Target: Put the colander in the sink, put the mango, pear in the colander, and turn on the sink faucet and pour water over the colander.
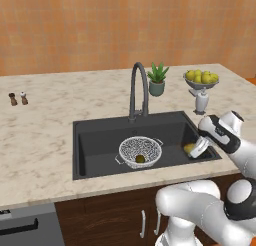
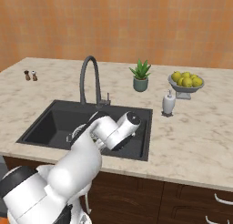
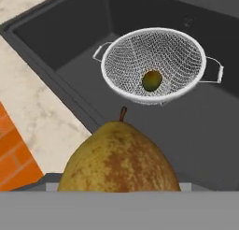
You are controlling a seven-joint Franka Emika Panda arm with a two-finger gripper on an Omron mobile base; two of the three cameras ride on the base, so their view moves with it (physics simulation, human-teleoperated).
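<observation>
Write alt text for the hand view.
A yellow-brown pear with a short stem looms close at the bottom of the picture. Beyond it, a white mesh colander sits in the dark sink with a small green-yellow mango inside; pale stone counter runs along the left.

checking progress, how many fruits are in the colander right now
1: a small greenish mango lies at the bottom of the colander. The pear is outside it, by the sink's right wall.

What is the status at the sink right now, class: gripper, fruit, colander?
Gripper at sink's right edge, pear between its jaws. Colander sits in sink, mango inside. Faucet dry. Path to colander looks open.
</observation>
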